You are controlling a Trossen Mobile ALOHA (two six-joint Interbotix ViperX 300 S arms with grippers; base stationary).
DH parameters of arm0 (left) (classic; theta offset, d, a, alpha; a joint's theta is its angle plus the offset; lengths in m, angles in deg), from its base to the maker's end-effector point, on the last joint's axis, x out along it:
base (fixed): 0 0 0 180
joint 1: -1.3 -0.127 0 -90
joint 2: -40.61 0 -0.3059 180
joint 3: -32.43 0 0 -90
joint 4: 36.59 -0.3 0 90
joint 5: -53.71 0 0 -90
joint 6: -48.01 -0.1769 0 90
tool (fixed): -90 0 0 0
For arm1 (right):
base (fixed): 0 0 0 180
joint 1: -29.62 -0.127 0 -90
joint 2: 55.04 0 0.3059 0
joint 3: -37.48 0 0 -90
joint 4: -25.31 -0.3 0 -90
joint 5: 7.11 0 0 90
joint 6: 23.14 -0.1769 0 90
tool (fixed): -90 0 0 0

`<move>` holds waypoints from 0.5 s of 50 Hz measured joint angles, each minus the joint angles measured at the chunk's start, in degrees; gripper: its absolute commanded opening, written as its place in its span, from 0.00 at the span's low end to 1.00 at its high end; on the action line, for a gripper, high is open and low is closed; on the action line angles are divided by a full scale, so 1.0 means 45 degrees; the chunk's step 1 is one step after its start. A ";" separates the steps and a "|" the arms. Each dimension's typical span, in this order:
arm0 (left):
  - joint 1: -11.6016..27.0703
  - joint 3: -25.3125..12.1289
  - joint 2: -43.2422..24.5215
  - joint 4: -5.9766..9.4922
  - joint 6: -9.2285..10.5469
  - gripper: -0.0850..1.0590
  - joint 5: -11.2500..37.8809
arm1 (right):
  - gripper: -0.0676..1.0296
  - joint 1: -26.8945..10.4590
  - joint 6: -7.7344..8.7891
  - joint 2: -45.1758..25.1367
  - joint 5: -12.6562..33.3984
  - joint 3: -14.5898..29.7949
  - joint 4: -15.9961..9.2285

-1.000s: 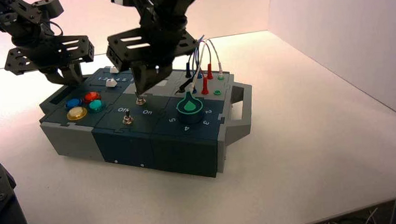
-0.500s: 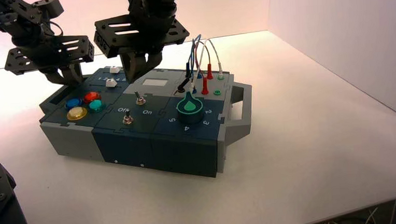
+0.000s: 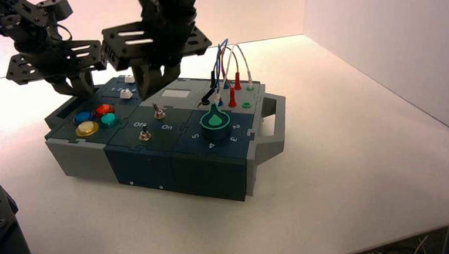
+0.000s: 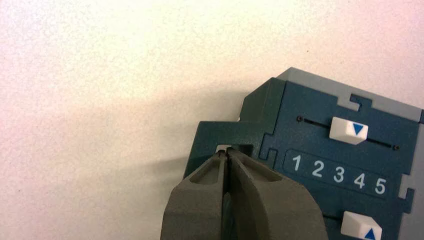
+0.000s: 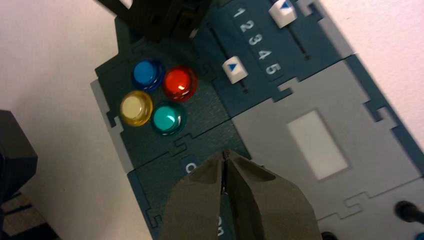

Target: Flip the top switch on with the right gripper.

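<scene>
1. Right gripper [image 3: 156, 87] hangs above the box [image 3: 171, 159], fingers pressed together, clear of the top switch [image 3: 159, 112].
2. Top switch stands mid-box, just far of the black-tipped toggle [image 3: 145, 133].
3. Left gripper [image 3: 78, 86], fingers pressed together, is low at the box's far left corner.

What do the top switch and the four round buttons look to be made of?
The top switch: apparently bright metal, since its slim lever and nut base look silvery. The round buttons: probably glossy translucent plastic in blue, red, yellow and teal, with light glints on their domes. The right gripper hangs above the switch.
</scene>
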 measured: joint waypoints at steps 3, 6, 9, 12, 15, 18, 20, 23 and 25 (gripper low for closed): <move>0.0000 -0.0020 -0.0020 0.0000 -0.0020 0.05 0.0000 | 0.04 -0.0098 -0.0020 -0.0059 0.0020 0.0000 -0.0039; 0.0000 -0.0039 -0.0059 0.0000 0.0000 0.05 0.0020 | 0.04 -0.0137 -0.0078 -0.0117 0.0117 0.0000 -0.0117; 0.0000 -0.0078 -0.0098 -0.0020 0.0000 0.05 0.0000 | 0.04 -0.0137 -0.0117 -0.0137 0.0234 0.0020 -0.0234; 0.0020 -0.0137 -0.0117 -0.0020 0.0000 0.05 0.0020 | 0.04 -0.0156 -0.0137 -0.0137 0.0293 0.0039 -0.0352; 0.0020 -0.0156 -0.0137 -0.0020 0.0000 0.05 0.0039 | 0.04 -0.0137 -0.0156 -0.0137 0.0332 0.0078 -0.0508; 0.0020 -0.0156 -0.0137 -0.0020 -0.0020 0.05 0.0039 | 0.04 -0.0156 -0.0195 -0.0137 0.0352 0.0137 -0.0645; 0.0020 -0.0176 -0.0137 -0.0020 -0.0020 0.05 0.0059 | 0.04 -0.0156 -0.0234 -0.0137 0.0352 0.0176 -0.0723; 0.0020 -0.0176 -0.0137 -0.0020 0.0000 0.05 0.0059 | 0.04 -0.0156 -0.0273 -0.0137 0.0371 0.0215 -0.0820; 0.0000 -0.0195 -0.0137 -0.0020 -0.0020 0.05 0.0059 | 0.04 -0.0156 -0.0332 -0.0137 0.0430 0.0273 -0.0879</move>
